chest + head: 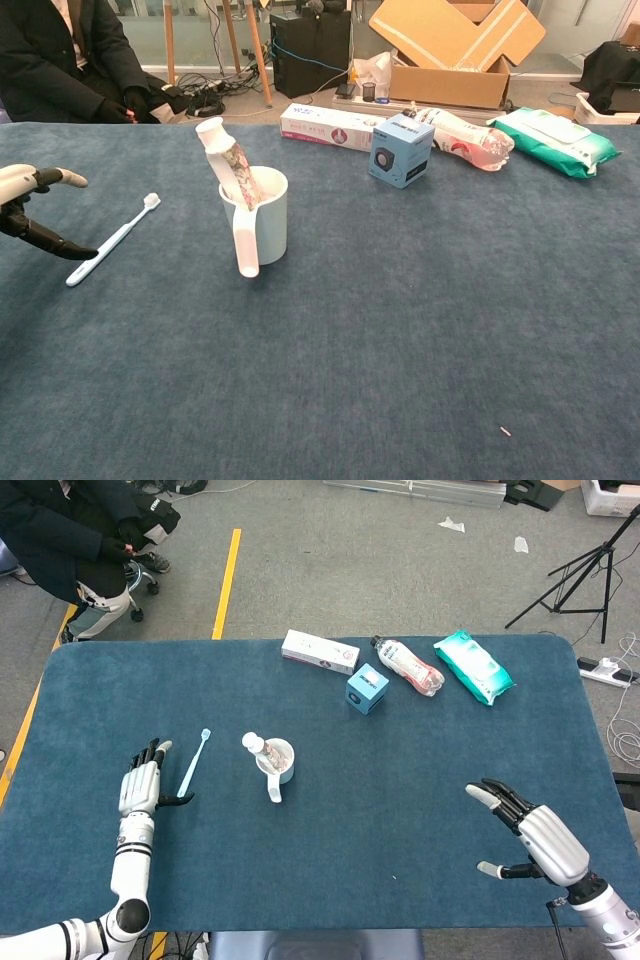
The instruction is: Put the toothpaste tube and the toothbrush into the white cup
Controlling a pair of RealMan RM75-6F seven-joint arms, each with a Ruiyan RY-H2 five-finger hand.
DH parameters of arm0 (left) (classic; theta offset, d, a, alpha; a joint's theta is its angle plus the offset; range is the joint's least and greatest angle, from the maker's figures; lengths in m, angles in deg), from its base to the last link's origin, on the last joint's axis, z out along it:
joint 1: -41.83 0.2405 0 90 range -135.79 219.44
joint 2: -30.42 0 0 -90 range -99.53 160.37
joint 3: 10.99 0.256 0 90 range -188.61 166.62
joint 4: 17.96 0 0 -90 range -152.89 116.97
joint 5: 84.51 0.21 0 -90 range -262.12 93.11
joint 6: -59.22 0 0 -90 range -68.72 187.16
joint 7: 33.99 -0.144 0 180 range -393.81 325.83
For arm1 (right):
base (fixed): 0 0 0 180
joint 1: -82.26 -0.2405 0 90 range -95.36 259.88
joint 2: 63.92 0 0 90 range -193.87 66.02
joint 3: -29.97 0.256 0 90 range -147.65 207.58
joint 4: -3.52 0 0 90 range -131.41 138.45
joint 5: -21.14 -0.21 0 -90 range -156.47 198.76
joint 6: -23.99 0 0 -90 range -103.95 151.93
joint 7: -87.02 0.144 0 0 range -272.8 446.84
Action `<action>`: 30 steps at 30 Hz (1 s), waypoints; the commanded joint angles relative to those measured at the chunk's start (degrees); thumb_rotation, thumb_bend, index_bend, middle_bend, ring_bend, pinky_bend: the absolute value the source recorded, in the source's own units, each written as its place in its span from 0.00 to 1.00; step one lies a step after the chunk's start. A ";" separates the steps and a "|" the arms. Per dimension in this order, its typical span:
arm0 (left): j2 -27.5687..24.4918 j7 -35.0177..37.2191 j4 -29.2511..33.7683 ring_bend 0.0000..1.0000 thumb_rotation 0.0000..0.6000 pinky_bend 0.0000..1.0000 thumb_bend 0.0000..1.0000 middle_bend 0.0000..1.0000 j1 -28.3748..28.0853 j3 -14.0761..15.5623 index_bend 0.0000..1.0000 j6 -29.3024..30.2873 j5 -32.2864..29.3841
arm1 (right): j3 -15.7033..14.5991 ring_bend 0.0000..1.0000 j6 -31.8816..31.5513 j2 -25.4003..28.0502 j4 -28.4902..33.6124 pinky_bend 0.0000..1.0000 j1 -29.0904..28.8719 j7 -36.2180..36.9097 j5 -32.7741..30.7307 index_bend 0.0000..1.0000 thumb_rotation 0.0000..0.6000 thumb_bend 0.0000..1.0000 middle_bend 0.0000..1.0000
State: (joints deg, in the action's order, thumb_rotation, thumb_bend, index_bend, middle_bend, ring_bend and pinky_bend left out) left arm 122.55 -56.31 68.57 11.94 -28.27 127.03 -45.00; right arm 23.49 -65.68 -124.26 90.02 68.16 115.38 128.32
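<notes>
A: Status on the toothpaste tube (228, 160)?
B: Standing in the white cup (266, 222), cap end up, leaning left.
A: Toothbrush (193, 765)?
B: Flat on the table (400, 810), left of the cup. Left hand (140, 788) just beside its handle end, fingers spread, holding nothing.
A: Right hand (528, 839)?
B: Near the right front edge, fingers apart, nothing in it.

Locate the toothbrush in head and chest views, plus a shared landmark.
Head view: toothbrush lies left of centre on the table, just right of the left hand.
Chest view: toothbrush at far left, bristle end pointing away.
Shared landmark: the white cup, to its right in both.
</notes>
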 commanded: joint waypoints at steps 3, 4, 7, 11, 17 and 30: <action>1.33 0.05 -1.51 0.00 1.00 0.00 0.05 0.00 -0.30 0.61 0.04 -0.62 -0.26 | -0.02 0.09 -0.08 0.04 0.04 0.40 0.03 -0.05 0.03 0.02 1.00 0.01 0.15; 1.49 0.05 -1.68 0.00 1.00 0.00 0.05 0.00 -0.32 0.68 0.04 -0.71 -0.30 | -0.01 0.09 -0.12 0.06 0.05 0.40 0.04 -0.03 0.03 0.02 1.00 0.01 0.15; 1.93 -0.06 -2.28 0.00 1.00 0.00 0.05 0.00 -0.40 0.91 0.03 -0.78 -0.25 | -0.01 0.09 -0.26 0.11 0.00 0.40 0.09 0.12 0.01 0.02 1.00 0.01 0.15; 2.41 -0.36 -3.17 0.00 1.00 0.00 0.05 0.00 -0.52 1.04 0.03 -1.00 -0.56 | -0.03 0.09 -0.44 0.12 -0.06 0.40 0.14 0.17 0.10 0.02 1.00 0.01 0.15; 3.02 -0.88 -4.85 0.00 1.00 0.00 0.05 0.00 -0.63 1.14 0.03 -1.26 -1.14 | -0.01 0.09 -0.40 0.12 -0.05 0.40 0.12 0.15 0.08 0.02 1.00 0.01 0.15; 3.74 -1.15 -8.29 0.00 1.00 0.00 0.05 0.00 -0.62 0.78 0.03 -2.18 -2.27 | 0.01 0.09 -0.62 0.15 -0.08 0.40 0.20 0.26 0.10 0.02 1.00 0.01 0.15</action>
State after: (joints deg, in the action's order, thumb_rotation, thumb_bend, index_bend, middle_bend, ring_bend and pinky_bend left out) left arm 126.25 -57.49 60.44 11.29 -27.42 124.91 -47.17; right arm 23.50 -66.30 -124.12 89.94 68.36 115.64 128.42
